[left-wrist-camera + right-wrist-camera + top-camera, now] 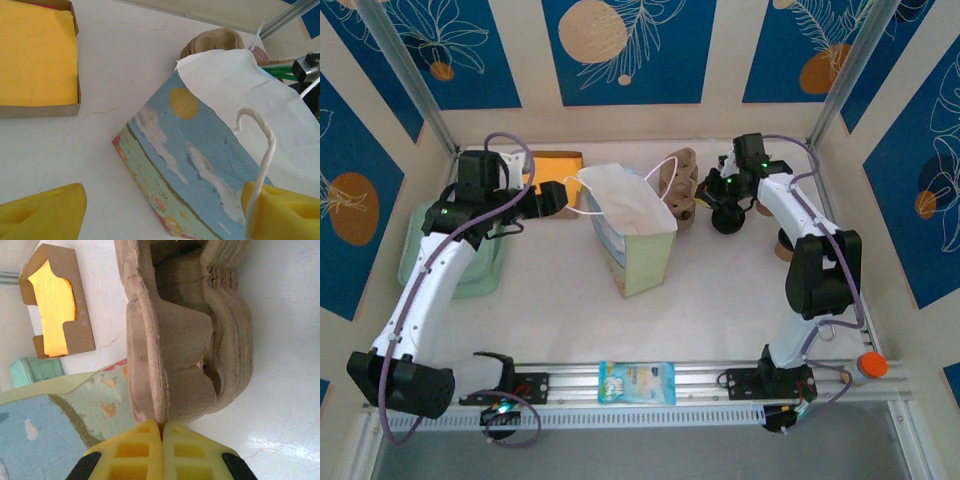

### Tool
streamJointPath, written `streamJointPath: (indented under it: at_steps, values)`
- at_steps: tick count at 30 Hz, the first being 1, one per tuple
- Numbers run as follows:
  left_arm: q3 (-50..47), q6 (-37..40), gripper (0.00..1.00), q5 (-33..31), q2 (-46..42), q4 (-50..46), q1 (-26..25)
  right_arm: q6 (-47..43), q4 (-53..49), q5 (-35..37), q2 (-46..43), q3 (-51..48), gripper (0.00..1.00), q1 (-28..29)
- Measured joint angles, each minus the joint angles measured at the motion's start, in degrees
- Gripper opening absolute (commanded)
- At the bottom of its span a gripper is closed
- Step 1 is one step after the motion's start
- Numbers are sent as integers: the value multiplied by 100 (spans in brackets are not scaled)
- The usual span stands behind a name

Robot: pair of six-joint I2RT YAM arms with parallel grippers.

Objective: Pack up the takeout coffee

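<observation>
Pulp carrier (170, 355) — edge pinched in right claw (162, 427), top cut off.

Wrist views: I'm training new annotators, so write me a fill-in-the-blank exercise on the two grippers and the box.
The right gripper is ___ on the rim of the pulp cup carrier. The left gripper stands ___ beside the paper bag. The cardboard box holds ___ paper.
Missing words: shut; open; yellow.
</observation>
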Motion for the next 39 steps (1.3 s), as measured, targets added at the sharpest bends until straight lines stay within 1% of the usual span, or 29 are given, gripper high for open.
streamJointPath:
  at_steps: [6, 10, 15, 21, 29, 34, 39]
  values:
    - [-15, 0, 80, 37, 0, 24, 15, -197, -164, -85, 2, 0, 1, -142]
    - [-15, 0, 80, 66, 0, 26, 33, -323, -275, 24, 2, 0, 7, -114]
    - [-15, 0, 80, 87, 4, 31, 42, -490, -529, 361, 9, 70, 25, -2]
    - [-15, 2, 80, 105, 4, 111, 72, -634, -782, 802, 9, 291, 39, 181]
    - [-118, 4, 80, 107, -11, 111, 138, -669, -999, 1250, 9, 446, 45, 251]
    - [-166, 4, 80, 114, -22, 111, 190, -671, -1154, 1596, 9, 592, 46, 330]
    - [-166, 4, 80, 142, -72, 114, 249, -697, -1370, 2076, 9, 1054, 47, 562]
